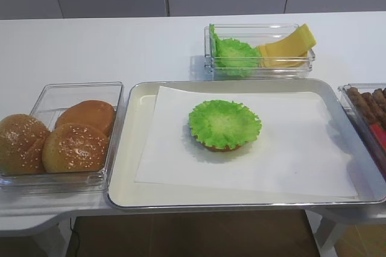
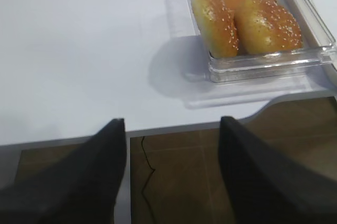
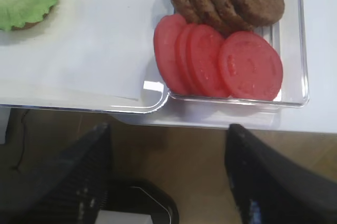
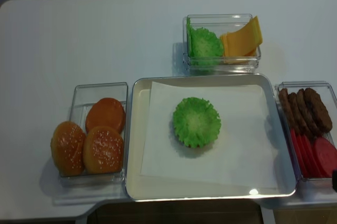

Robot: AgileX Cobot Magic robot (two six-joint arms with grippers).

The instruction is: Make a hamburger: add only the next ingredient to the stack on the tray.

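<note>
- One lettuce leaf (image 1: 224, 123) covers the bun half (image 1: 218, 147) mid-tray (image 1: 138, 97).
- Two sesame bun tops, one plain bun half, four tomato slices (image 3: 249, 66) — boxed.
- Right gripper (image 3: 167, 174), left gripper (image 2: 172, 169): jaws wide apart, empty.

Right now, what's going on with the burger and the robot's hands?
Left hand open, empty, off the table edge. Right hand open, empty. Lettuce leaf sits on bun half in tray. Nothing in the way.
</note>
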